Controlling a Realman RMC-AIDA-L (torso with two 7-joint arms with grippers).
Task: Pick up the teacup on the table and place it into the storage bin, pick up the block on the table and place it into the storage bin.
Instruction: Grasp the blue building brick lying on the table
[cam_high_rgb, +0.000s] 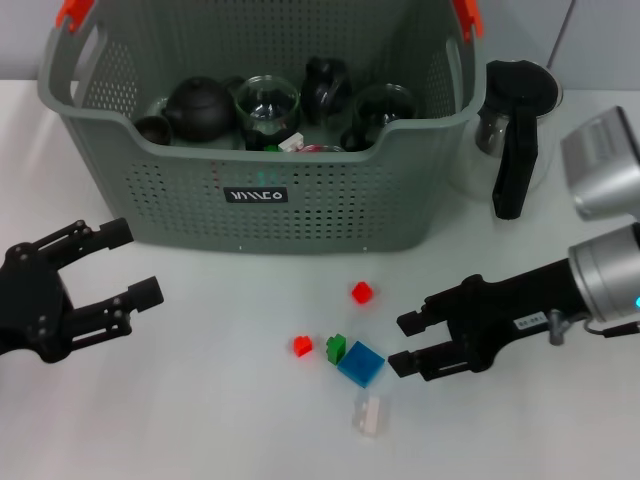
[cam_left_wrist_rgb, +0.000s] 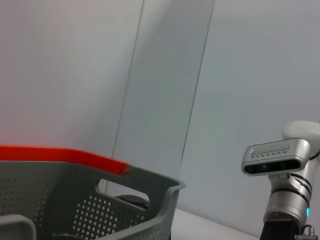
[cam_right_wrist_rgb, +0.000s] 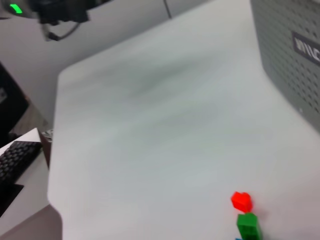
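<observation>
The grey perforated storage bin (cam_high_rgb: 330, 205) stands at the back of the table, and its wall (cam_right_wrist_rgb: 287, 70) and rim (cam_left_wrist_rgb: 155, 182) show in both wrist views. No teacup shows on the table; dark teaware (cam_high_rgb: 200, 108) lies inside the bin. Loose blocks lie in front of it: two red (cam_high_rgb: 362, 292) (cam_high_rgb: 302, 346), a green (cam_high_rgb: 336, 348), a blue (cam_high_rgb: 361, 363) and a white (cam_high_rgb: 371, 415). My right gripper (cam_high_rgb: 403, 343) is open just right of the blue block, not touching it. My left gripper (cam_high_rgb: 135, 262) hangs open at the left, front of the bin.
A glass jug with a black handle (cam_high_rgb: 515, 130) stands right of the bin. The right wrist view shows a red block (cam_right_wrist_rgb: 242, 201), a green block (cam_right_wrist_rgb: 248, 225) and the table's edge (cam_right_wrist_rgb: 55, 150), with a black keyboard (cam_right_wrist_rgb: 15, 160) beyond it.
</observation>
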